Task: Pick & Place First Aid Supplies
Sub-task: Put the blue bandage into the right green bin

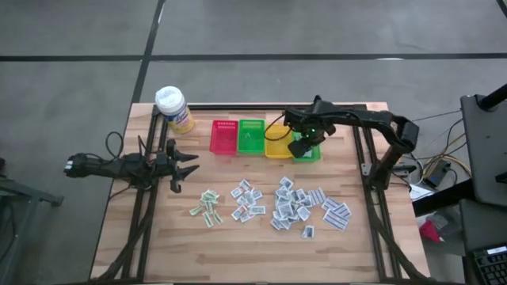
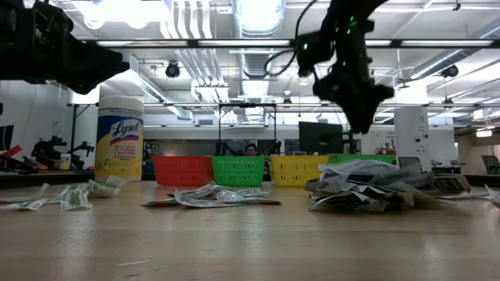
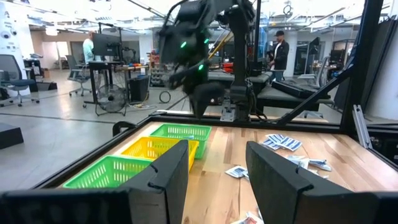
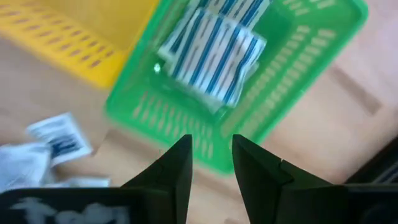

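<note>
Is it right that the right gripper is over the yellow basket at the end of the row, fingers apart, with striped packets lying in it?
Not quite. The right gripper hangs over the green basket at the row's end, not the yellow basket beside it. The right wrist view shows this: fingers apart, empty, with blue-striped packets lying inside the green one.

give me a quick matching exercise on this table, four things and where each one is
Things:
1. yellow bottle
2. right gripper
3. left gripper
4. striped packets

Places:
a. inside the end green basket
b. above that green basket, open
c. back left corner of the table
d. left side of the table, open, holding nothing

Pairs: 1-c, 2-b, 3-d, 4-a
</note>
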